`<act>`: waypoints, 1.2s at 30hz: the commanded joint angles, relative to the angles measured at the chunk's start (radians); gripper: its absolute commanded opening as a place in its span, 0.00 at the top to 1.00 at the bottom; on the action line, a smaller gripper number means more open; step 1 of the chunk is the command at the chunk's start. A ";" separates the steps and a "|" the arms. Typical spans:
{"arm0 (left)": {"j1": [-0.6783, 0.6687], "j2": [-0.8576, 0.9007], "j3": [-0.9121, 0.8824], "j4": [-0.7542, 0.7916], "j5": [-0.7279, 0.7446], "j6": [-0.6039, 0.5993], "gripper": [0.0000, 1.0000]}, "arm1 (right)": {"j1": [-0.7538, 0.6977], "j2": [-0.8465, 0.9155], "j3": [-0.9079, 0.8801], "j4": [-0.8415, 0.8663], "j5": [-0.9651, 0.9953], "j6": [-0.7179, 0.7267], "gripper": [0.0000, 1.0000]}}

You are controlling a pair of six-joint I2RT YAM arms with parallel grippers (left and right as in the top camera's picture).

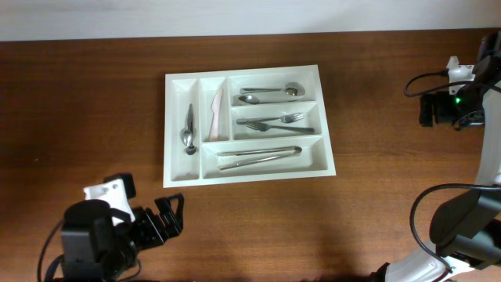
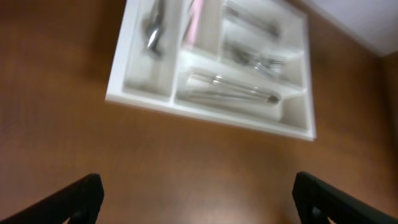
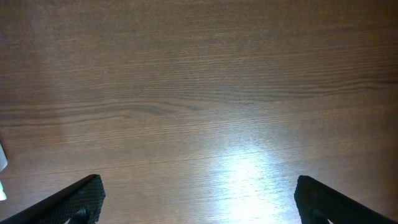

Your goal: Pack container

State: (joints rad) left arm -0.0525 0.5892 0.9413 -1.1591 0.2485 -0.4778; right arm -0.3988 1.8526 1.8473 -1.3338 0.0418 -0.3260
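The container point(image 1: 266, 175) is a large white cutlery tray in the middle of the wooden table. Its long compartments hold spoons point(image 1: 270, 93), forks point(image 1: 274, 122) and tongs point(image 1: 258, 155). Of the two narrow upright ones, one holds a spoon point(image 1: 189, 131) and the other a pale pink piece point(image 1: 216, 114). My left gripper point(image 1: 174, 215) stands open and empty near the front left, short of the tray's front edge point(image 2: 205, 118); its dark fingertips point(image 2: 87, 194) frame bare wood. My right gripper point(image 1: 427, 110) is open at the far right over bare table, fingertips point(image 3: 84, 194) wide apart.
Black cables point(image 1: 427, 82) loop around the right arm at the table's right edge. A pale wall strip point(image 1: 235, 16) runs behind the table's back edge. Brown wood surrounds the tray on all sides.
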 commanded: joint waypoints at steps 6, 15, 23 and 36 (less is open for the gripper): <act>0.000 -0.006 -0.022 -0.045 -0.074 -0.003 0.01 | -0.001 0.002 -0.003 0.000 0.008 -0.007 0.01; 0.000 -0.006 -0.220 0.317 -0.044 0.289 0.01 | -0.001 0.002 -0.003 0.000 0.008 -0.007 0.01; 0.000 -0.007 -0.454 0.687 0.122 0.494 0.01 | -0.001 0.002 -0.003 0.000 0.008 -0.007 0.01; 0.000 -0.310 -0.766 0.937 0.122 0.517 0.01 | -0.001 0.002 -0.003 0.000 0.008 -0.007 0.01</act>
State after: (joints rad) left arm -0.0525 0.3504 0.2230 -0.2428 0.3515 0.0132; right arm -0.3988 1.8526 1.8473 -1.3338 0.0418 -0.3264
